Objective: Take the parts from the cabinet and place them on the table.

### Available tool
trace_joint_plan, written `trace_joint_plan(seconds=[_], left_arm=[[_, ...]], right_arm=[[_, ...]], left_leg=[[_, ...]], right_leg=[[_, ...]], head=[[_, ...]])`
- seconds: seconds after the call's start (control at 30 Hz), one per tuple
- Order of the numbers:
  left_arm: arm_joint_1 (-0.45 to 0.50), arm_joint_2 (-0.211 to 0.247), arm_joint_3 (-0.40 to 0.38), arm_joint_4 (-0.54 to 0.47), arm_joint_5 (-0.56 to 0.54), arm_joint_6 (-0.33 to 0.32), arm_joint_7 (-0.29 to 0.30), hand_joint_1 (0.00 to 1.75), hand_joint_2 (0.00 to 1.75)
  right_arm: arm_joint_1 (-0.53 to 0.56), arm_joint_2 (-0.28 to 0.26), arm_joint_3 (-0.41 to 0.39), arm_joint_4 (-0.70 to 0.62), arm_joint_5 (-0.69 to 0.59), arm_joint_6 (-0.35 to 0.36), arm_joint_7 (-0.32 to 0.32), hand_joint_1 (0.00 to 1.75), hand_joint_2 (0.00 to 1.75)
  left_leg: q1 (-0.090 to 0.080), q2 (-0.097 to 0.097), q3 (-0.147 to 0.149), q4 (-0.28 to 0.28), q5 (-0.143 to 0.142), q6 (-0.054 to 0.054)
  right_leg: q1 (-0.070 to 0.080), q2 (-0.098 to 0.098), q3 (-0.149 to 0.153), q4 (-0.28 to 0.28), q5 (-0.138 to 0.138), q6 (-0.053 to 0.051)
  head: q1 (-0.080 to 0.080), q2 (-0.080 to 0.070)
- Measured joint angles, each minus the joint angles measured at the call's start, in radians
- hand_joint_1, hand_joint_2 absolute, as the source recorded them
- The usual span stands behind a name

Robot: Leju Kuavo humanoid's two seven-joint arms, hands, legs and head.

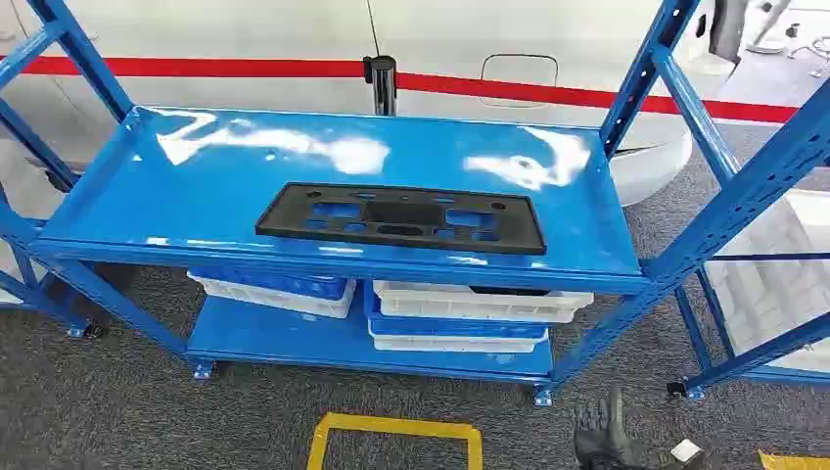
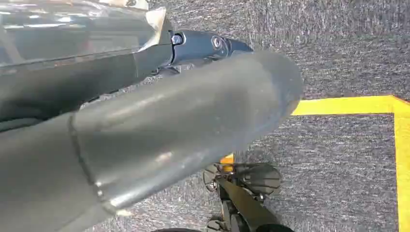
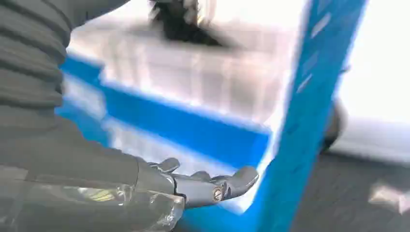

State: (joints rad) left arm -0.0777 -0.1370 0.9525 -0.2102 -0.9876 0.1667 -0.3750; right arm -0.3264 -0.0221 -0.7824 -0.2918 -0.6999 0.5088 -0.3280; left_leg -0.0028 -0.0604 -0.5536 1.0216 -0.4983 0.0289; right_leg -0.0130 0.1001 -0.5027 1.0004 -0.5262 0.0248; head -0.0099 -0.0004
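Currently a flat black part (image 1: 399, 217) with several cut-outs is lying on the top shelf (image 1: 196, 186) of the blue cabinet, toward its front edge, nothing touching it. White and blue bins (image 1: 470, 311) are sitting stacked on the lower shelf beneath. Right hand (image 1: 609, 438) is showing low in the head view, over the grey carpet just beside the cabinet's right front leg (image 1: 587, 343). In the right wrist view its fingers (image 3: 227, 183) are lying extended and grasping nothing; that view is blurred. Left hand (image 2: 145, 140) is hanging over carpet with yellow floor tape (image 2: 348, 105); cannot tell its state.
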Motion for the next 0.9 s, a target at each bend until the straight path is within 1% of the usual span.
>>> trace_joint_plan(seconds=[0.13,0.23,0.3,0.47,0.53,0.7,0.9], left_arm=[[-0.006,-0.003,0.010,0.002,-0.015,0.002,0.006,0.00,0.00],[-0.007,-0.006,0.013,0.004,-0.021,0.002,0.008,0.00,0.00],[-0.008,-0.008,0.019,0.004,-0.021,0.002,0.010,0.00,0.00],[-0.008,-0.011,0.028,0.005,-0.024,0.010,0.010,0.00,0.00],[-0.008,-0.013,0.028,0.004,-0.024,0.011,0.011,0.00,0.00],[-0.008,-0.015,0.027,0.005,-0.027,0.014,0.011,0.00,0.00],[-0.010,-0.018,0.029,0.005,-0.028,0.020,0.011,0.00,0.00]], right_arm=[[-0.028,0.010,0.000,-0.076,-0.087,0.062,-0.028,0.00,1.75],[-0.028,0.030,0.011,-0.156,-0.135,0.068,-0.050,0.00,1.75],[-0.024,0.046,0.022,-0.216,-0.155,0.058,-0.058,0.00,1.75],[0.006,0.090,0.068,-0.408,-0.160,-0.014,-0.101,0.00,1.75],[0.018,0.099,0.084,-0.467,-0.148,-0.046,-0.118,0.00,1.75],[0.056,0.124,0.130,-0.614,-0.089,-0.126,-0.164,0.00,1.75],[0.099,0.170,0.201,-0.821,-0.012,-0.224,-0.220,0.00,1.75]], left_leg=[[0.000,0.000,0.000,0.000,0.000,0.000],[0.000,0.000,0.000,0.000,0.000,0.000],[0.000,0.000,0.000,0.000,0.000,0.000],[0.000,0.000,0.000,0.000,0.000,0.000],[0.000,0.000,0.000,0.000,0.000,0.000],[0.000,-0.001,0.000,0.000,0.000,0.000],[0.000,-0.001,0.000,0.000,0.000,0.000]], right_leg=[[0.000,0.000,0.000,0.000,0.000,0.000],[0.000,0.000,0.000,0.000,0.000,0.000],[0.000,0.000,0.000,0.000,0.000,0.000],[0.000,0.000,-0.001,0.000,0.000,0.000],[0.000,0.000,0.000,0.000,0.000,0.000],[0.000,-0.001,0.000,0.000,0.000,0.000],[0.000,-0.001,-0.001,0.000,0.000,0.000]], head=[[0.000,0.000],[0.000,0.000],[0.000,0.000],[0.000,0.000],[0.000,0.000],[0.000,0.000],[0.000,0.000]])
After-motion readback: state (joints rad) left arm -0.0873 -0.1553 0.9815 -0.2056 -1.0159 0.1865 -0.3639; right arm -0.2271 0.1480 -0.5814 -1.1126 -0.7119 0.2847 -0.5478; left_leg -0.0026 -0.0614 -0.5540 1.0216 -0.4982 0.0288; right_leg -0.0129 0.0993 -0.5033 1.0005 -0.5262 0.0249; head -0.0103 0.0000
